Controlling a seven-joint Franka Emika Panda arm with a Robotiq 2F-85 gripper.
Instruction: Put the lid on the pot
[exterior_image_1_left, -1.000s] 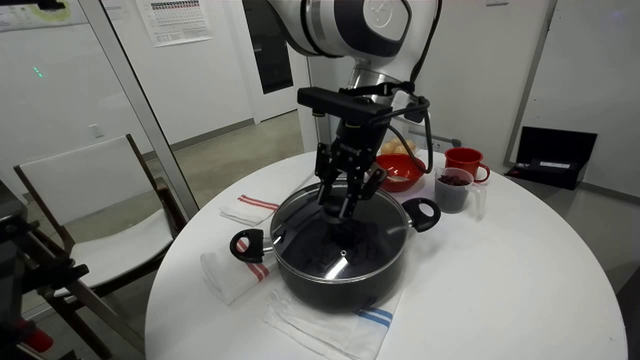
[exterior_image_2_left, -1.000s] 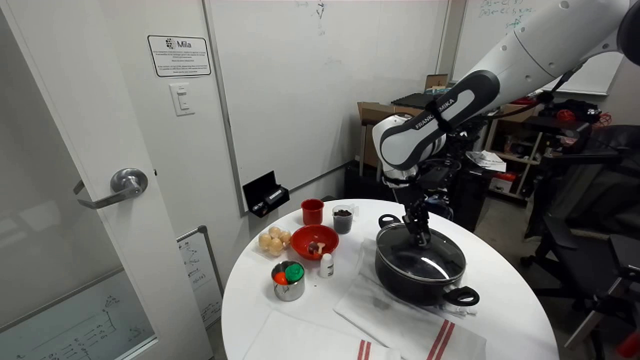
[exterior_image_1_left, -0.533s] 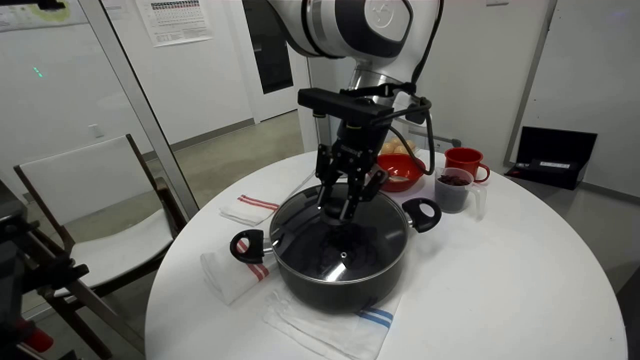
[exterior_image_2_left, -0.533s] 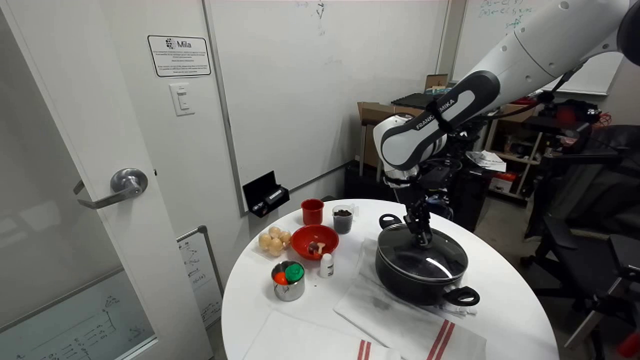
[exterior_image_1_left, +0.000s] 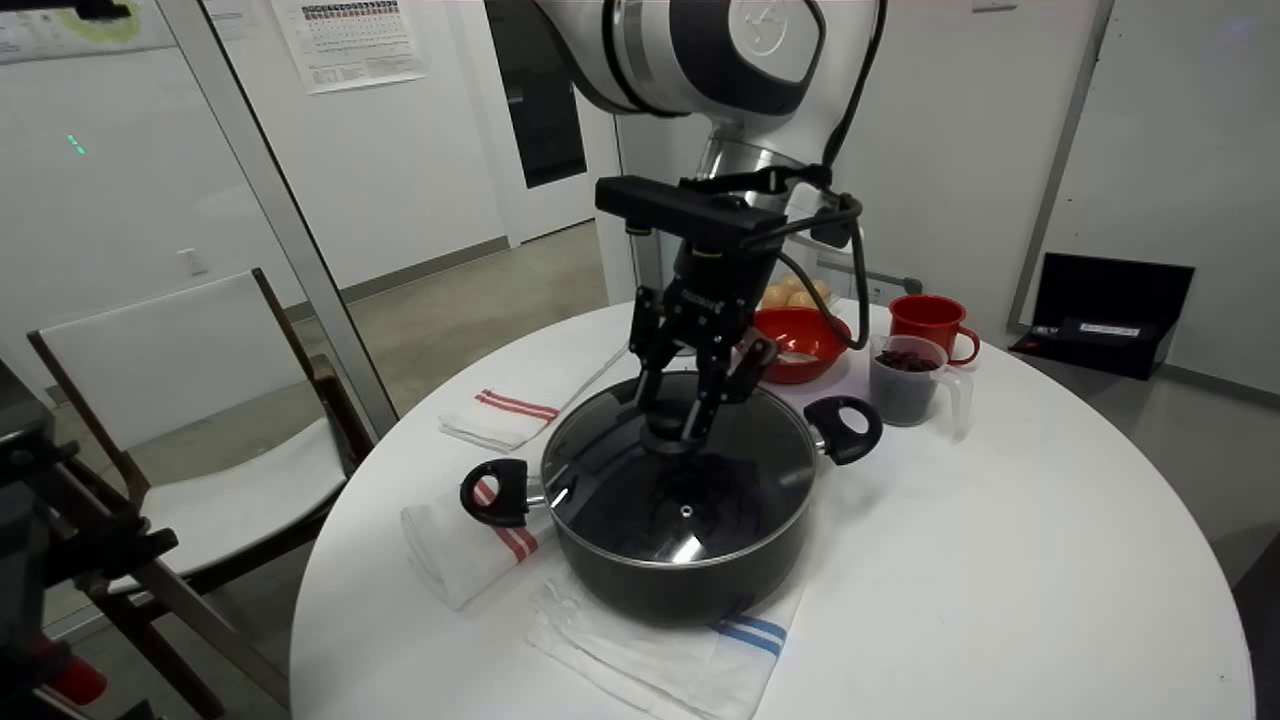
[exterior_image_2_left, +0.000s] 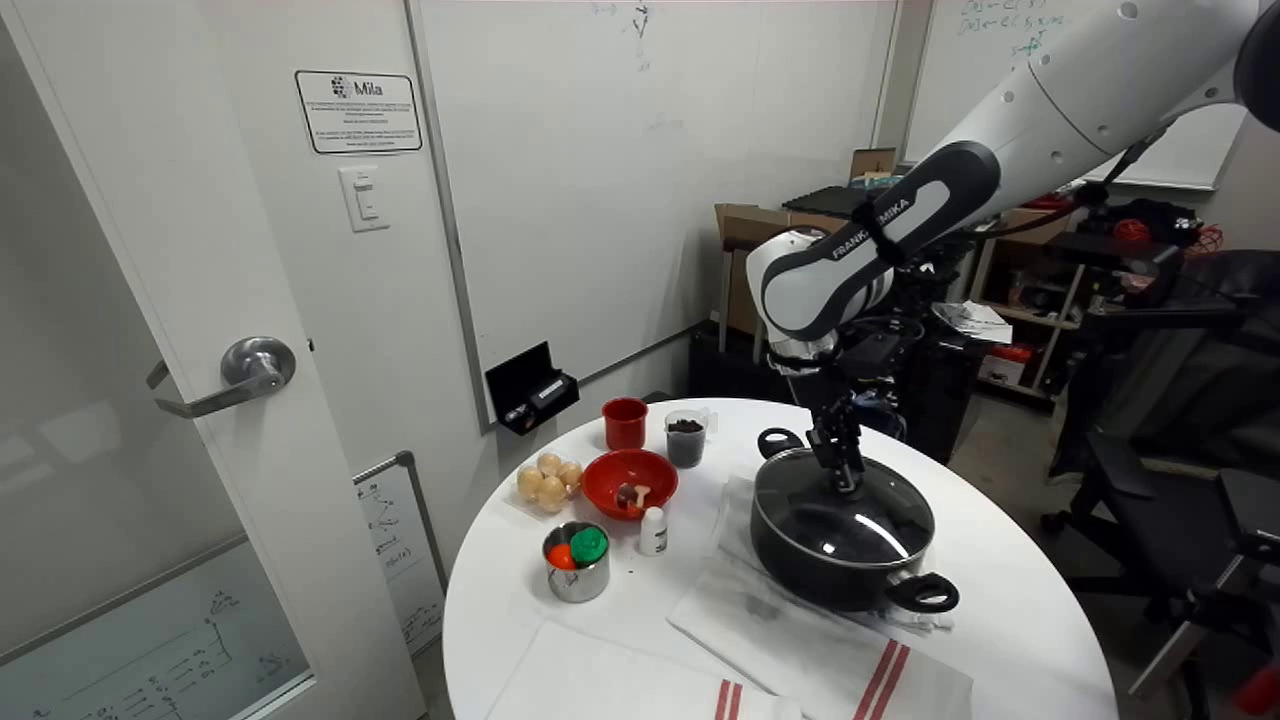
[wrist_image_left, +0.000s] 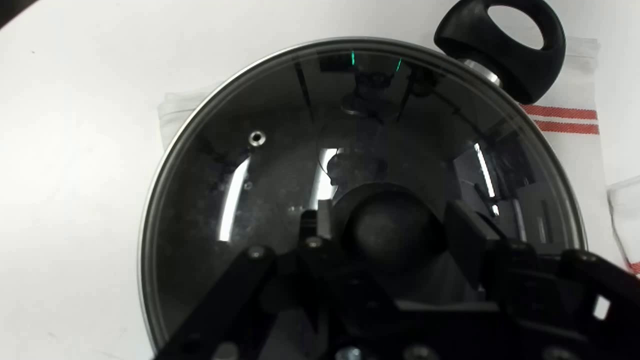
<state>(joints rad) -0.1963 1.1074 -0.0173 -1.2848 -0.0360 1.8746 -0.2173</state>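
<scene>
A glass lid rests on a black pot, covering its mouth. In the wrist view the lower part of the lid is blocked by the gripper and runs out of frame, and what the pot holds cannot be made out through the dark, reflecting glass. The gripper's fingers stand partway apart, one on each side of the lid's round black knob; whether they press on it or only surround it cannot be told.

In an exterior view, a red bowl holds a brown round thing and a pale stick, both too small to name. A steel cup near it holds an orange-red thing and a green thing. Tan balls cluster just beside the bowl; what they sit in is too faint to tell. A clear jug holds dark red bits, and a red mug stands near it, its bottom hidden. A white bottle has a label too small to read.

The lid is smooth, with a shiny metal rim and a ringed vent hole. The pot's looped handles are black. Folded cloth towels with red stripes lie on the round white table, and a blue-striped towel shows from under the pot
</scene>
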